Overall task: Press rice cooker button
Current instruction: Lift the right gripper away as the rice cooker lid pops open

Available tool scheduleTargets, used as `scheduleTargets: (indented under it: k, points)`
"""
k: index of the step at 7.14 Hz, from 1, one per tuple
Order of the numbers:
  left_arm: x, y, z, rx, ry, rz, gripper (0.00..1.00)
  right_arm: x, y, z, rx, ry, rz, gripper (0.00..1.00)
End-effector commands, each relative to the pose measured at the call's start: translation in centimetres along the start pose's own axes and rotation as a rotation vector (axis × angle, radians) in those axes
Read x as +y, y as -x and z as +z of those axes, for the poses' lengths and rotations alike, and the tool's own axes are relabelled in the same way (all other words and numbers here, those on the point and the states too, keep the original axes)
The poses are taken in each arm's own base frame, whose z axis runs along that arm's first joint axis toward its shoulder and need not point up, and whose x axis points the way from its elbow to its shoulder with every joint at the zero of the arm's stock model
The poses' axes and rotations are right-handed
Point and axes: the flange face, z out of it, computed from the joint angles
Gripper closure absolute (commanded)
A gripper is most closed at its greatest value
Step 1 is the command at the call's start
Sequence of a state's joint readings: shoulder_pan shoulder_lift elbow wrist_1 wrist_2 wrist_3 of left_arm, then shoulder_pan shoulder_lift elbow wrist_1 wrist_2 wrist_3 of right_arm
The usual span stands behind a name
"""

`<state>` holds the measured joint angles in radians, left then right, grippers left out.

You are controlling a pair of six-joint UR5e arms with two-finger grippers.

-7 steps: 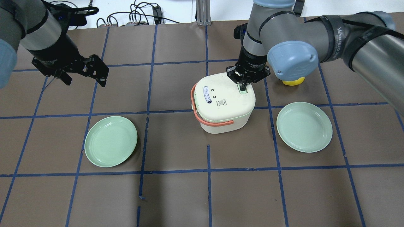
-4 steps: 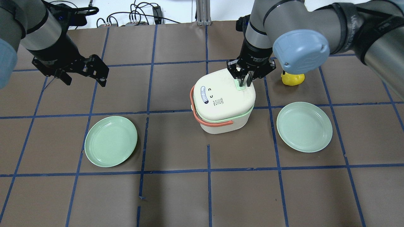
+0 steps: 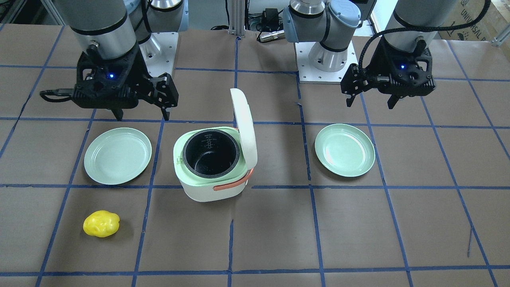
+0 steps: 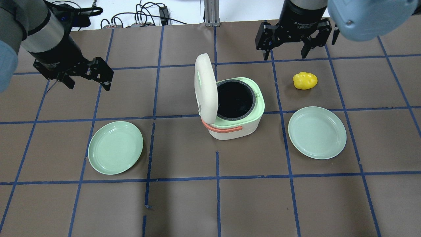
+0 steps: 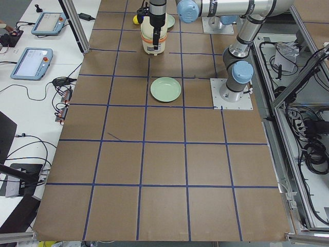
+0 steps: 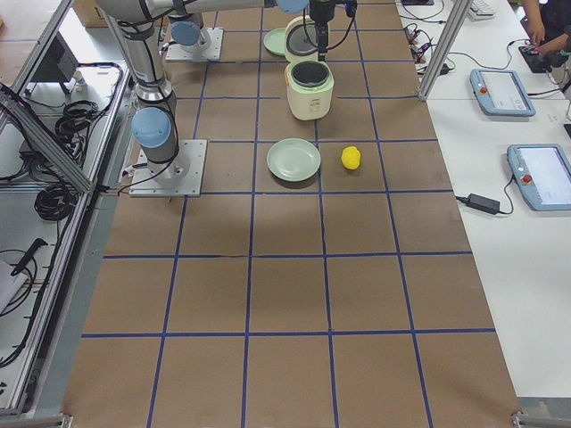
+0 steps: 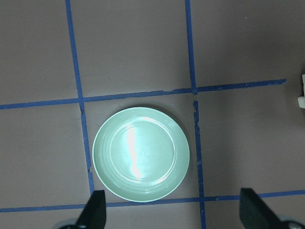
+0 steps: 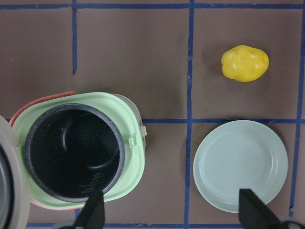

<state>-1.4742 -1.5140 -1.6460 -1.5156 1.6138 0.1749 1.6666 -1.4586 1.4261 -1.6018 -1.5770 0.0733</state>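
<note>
Rice cooker (image 4: 236, 130) sits ctr frame w/ lid (image 4: 205, 87) upright and dark inner pot (image 4: 235, 98) exposed, as right gripper (image 4: 284, 56) hovers upper right, jaws spread, and left gripper (image 4: 88, 85) hangs upper left, jaws likewise apart.

- white hinged lid (image 8: 10, 162) of cream-and-green rice cooker (image 8: 133, 162): cut off by right wrist view's left edge
- left wrist view: rice cooker only a white sliver at right edge
- yellow lumpy toy (image 5: 135, 19): tiny, half-hidden in exterior left view
- black inner pot (image 4: 235, 98): bottom too dark to tell
</note>
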Motion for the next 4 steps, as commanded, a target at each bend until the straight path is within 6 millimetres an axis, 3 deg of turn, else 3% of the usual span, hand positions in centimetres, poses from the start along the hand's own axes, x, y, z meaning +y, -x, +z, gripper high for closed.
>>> scheduleTargets:
  k: [1,4]
  points:
    - [0.0,0.0,0.0,0.0,0.0,0.0,0.0,-0.4,-1.7,0.2,0.016,0.007,-0.047,0.0]
    - [0.0,0.0,0.0,0.0,0.0,0.0,0.0,-0.6,-4.0,1.2,0.033,0.031,-0.048,0.0]
